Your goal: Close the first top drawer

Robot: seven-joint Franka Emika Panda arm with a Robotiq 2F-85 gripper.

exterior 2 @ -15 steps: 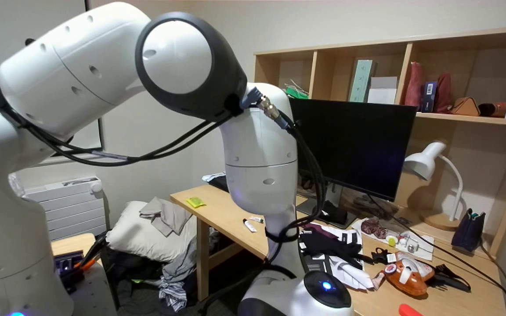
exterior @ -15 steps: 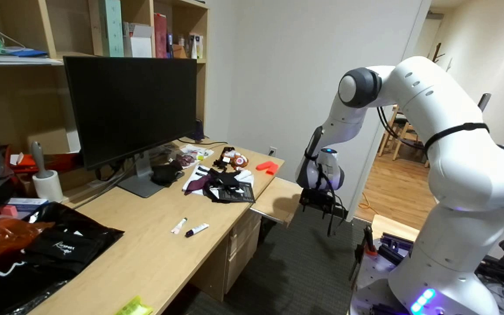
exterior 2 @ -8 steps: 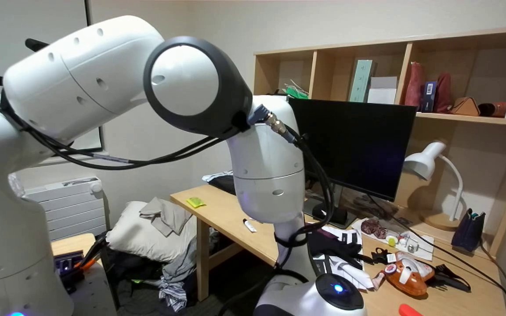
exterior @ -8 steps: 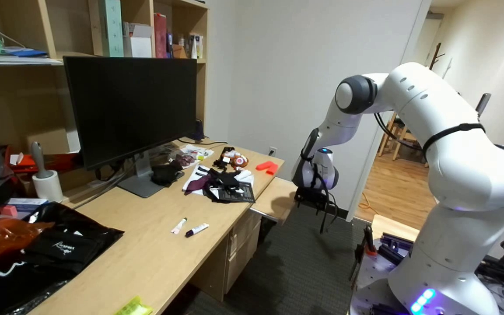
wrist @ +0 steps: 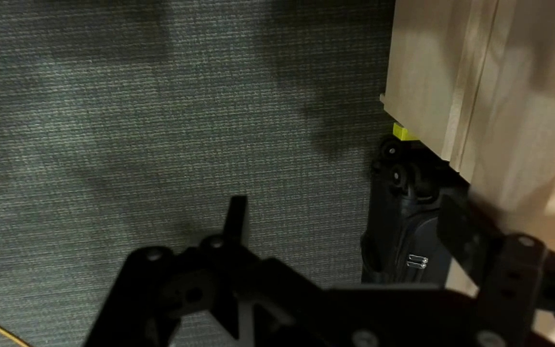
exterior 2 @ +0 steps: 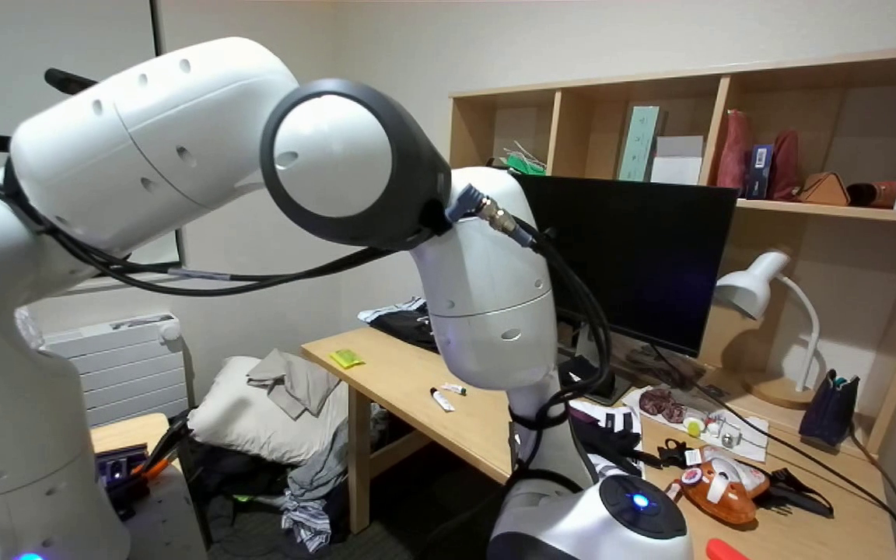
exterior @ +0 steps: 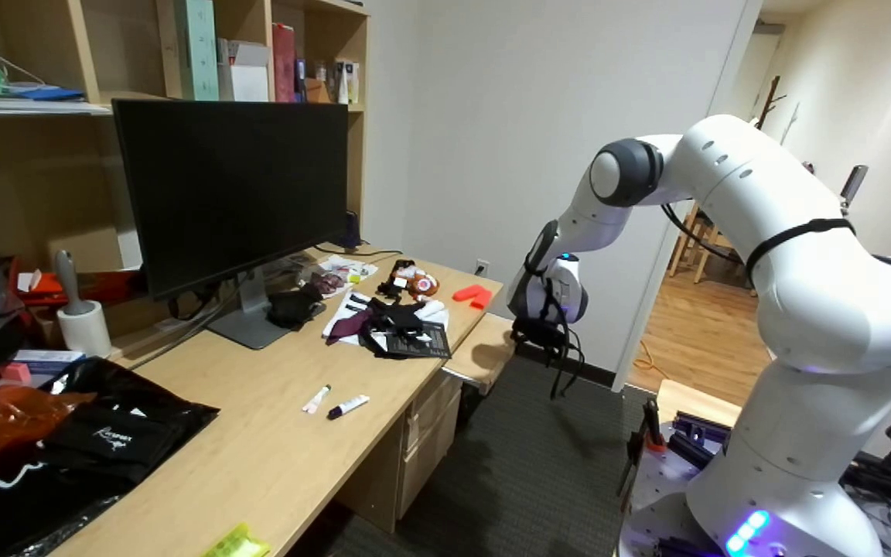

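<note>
The top drawer [exterior: 488,348] is a shallow pale wooden panel sticking out from under the desk's far end. Pale wood [wrist: 533,178] fills the right side of the wrist view, where I cannot tell exactly where drawer and desk part. My gripper [exterior: 544,348] hangs downward at the drawer's outer end and overlaps it. In the wrist view my gripper [wrist: 345,209] has its fingers wide apart with nothing held between them. The right finger is at the wood's edge; whether it touches is hard to see. In the remaining exterior view the gripper and drawer are out of sight.
The desk [exterior: 260,433] carries a monitor [exterior: 233,193], clothes and papers [exterior: 395,325], a toy [exterior: 418,282] and red pieces [exterior: 472,295] near its far edge. Lower drawer fronts [exterior: 431,441] stand below. A black suitcase [wrist: 398,226] lies beneath, on carpeted floor.
The arm and gripper have moved toward the desk, leftward in an exterior view. The drawer has slid inward with them and sticks out less than before.
</note>
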